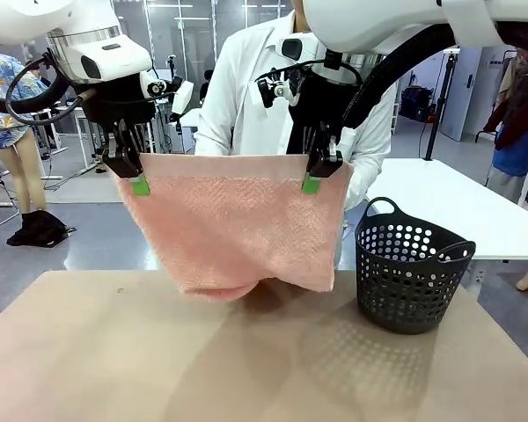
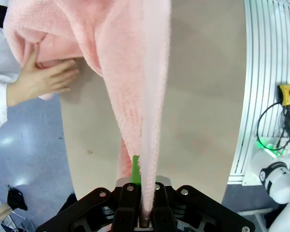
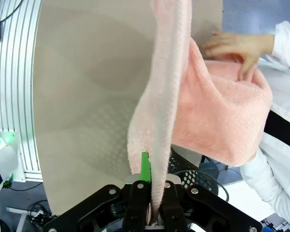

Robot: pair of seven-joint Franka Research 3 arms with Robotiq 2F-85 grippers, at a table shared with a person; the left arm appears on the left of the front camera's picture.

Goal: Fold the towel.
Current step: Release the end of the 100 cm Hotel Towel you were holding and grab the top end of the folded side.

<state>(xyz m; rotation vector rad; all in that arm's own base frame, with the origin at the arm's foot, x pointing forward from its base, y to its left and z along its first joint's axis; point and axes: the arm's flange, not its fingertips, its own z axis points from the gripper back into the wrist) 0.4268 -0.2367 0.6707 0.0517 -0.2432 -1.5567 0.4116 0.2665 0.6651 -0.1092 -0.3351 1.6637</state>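
Note:
The salmon-pink towel point(image 1: 233, 224) hangs in the air above the tan table point(image 1: 114, 352), stretched between both grippers. My left gripper point(image 1: 134, 178) is shut on its top left corner, my right gripper point(image 1: 317, 176) is shut on its top right corner. Its lower part is held up off the table, drawn back by the person's hands. In the left wrist view the towel point(image 2: 135, 72) runs up from the shut fingers point(image 2: 135, 170), and a person's hand point(image 2: 41, 79) lies on its far end. In the right wrist view the towel point(image 3: 217, 111) rises from the fingers point(image 3: 144, 166), with the person's hand point(image 3: 239, 48) pinching the far edge.
A dark perforated basket point(image 1: 411, 265) stands on the table's right side, close to the towel's right edge. The person in a white coat point(image 1: 246, 88) stands right behind the towel. A white table point(image 1: 475, 207) lies behind at right.

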